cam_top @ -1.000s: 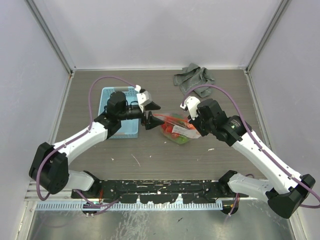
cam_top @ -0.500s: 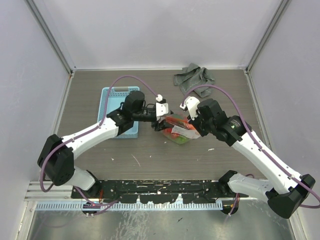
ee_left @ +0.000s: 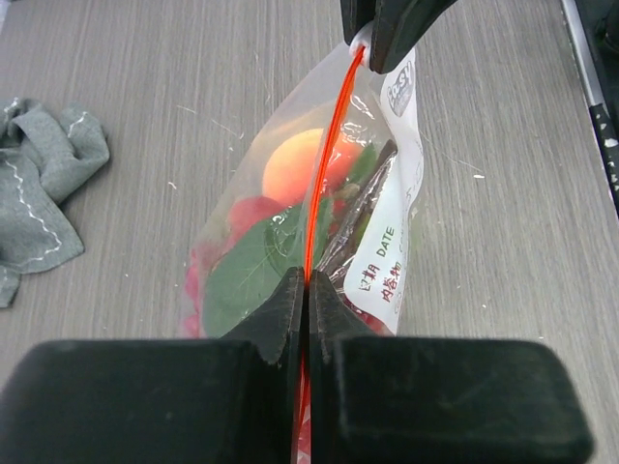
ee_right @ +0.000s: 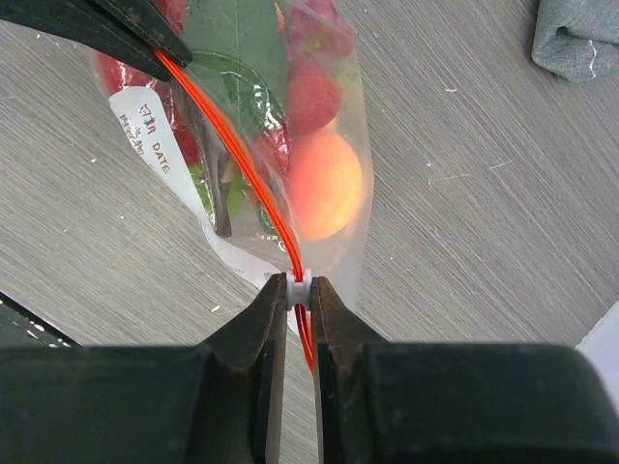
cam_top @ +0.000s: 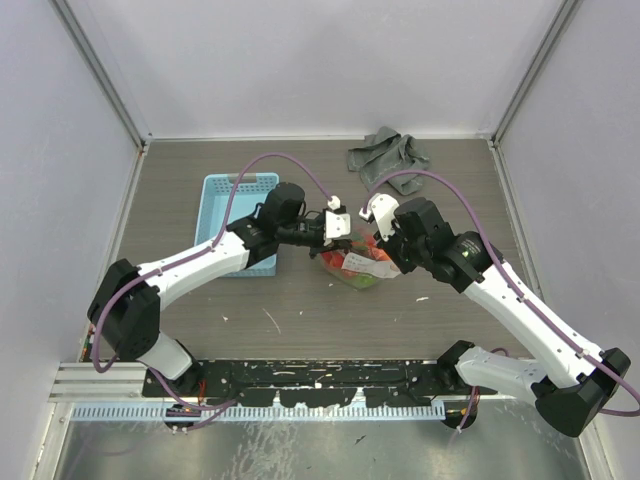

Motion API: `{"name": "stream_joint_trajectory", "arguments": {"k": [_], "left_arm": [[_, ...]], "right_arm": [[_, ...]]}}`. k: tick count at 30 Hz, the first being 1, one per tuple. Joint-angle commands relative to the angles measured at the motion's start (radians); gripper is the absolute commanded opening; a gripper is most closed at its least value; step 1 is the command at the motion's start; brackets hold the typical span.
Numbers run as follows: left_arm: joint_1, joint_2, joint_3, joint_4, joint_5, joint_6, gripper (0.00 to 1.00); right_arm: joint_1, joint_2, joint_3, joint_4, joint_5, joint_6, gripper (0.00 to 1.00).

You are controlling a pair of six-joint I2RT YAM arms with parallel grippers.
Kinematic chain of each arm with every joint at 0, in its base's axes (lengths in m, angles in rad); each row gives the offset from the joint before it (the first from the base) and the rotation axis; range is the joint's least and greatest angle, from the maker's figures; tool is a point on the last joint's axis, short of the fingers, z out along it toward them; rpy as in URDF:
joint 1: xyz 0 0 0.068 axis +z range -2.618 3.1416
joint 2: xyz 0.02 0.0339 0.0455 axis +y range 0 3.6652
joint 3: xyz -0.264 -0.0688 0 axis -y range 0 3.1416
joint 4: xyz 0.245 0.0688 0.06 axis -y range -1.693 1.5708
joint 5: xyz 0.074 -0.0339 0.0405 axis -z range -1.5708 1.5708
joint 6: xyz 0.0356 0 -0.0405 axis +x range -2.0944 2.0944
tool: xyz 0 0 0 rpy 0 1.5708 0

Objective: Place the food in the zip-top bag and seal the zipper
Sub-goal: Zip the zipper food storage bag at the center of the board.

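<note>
The zipper (ee_left: 333, 145) is pinched at opposite ends by the left hand (ee_left: 307, 282) and right hand (ee_right: 298, 287). The food (ee_left: 290, 166) is enclosed beneath it.

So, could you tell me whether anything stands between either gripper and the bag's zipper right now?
Nothing visible does. The left gripper is shut directly on the zipper near one end, and the right gripper is shut on it near the other. The food lies inside the zip-top bag, clear of both grips.

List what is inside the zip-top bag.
Visible through the clear zip-top bag: an orange peach, red strawberries, green leaves. Its printed label and crumpled plastic hide anything else.
</note>
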Motion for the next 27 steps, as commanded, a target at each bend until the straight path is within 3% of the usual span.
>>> {"name": "stream_joint_trajectory", "arguments": {"k": [1, 10, 27], "left_arm": [[-0.003, -0.013, 0.035, -0.004, -0.028, 0.025, 0.0], [0.012, -0.052, -0.013, 0.027, -0.207, 0.003, 0.0], [0.089, -0.05, -0.049, 0.137, -0.341, -0.1, 0.0]], "right_arm": [[-0.002, -0.021, 0.003, 0.05, 0.011, -0.006, 0.01], [-0.002, -0.04, -0.002, 0.018, 0.085, -0.017, 0.0], [-0.002, -0.097, -0.048, -0.004, 0.214, -0.008, 0.01]]}}
